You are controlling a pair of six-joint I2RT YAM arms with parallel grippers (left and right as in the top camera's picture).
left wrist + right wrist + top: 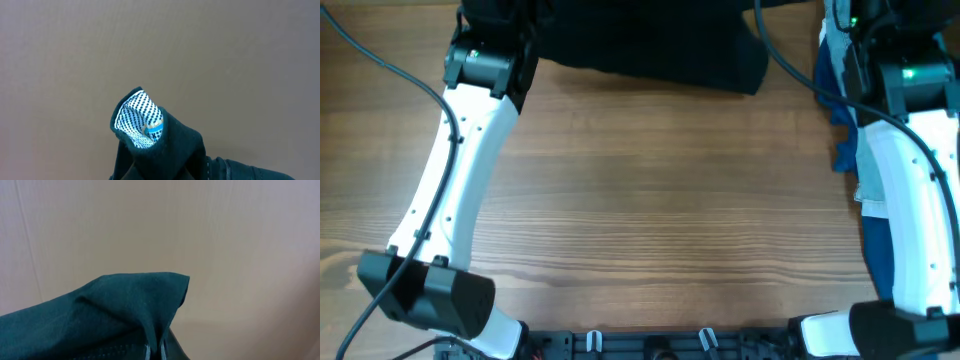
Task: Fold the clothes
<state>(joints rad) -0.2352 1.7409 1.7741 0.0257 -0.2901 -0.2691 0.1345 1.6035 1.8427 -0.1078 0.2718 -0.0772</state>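
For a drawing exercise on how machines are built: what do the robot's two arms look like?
The left arm and right arm match. Each has a smooth, curved white shell with small dark screw holes, set between chunky black joints. A green light glows on the upper joint, and thin black cables trail alongside.

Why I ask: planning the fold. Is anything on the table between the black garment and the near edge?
Nothing visible does. The wooden table in front of the black garment is bare; the blue cloths lie aside at the right edge.
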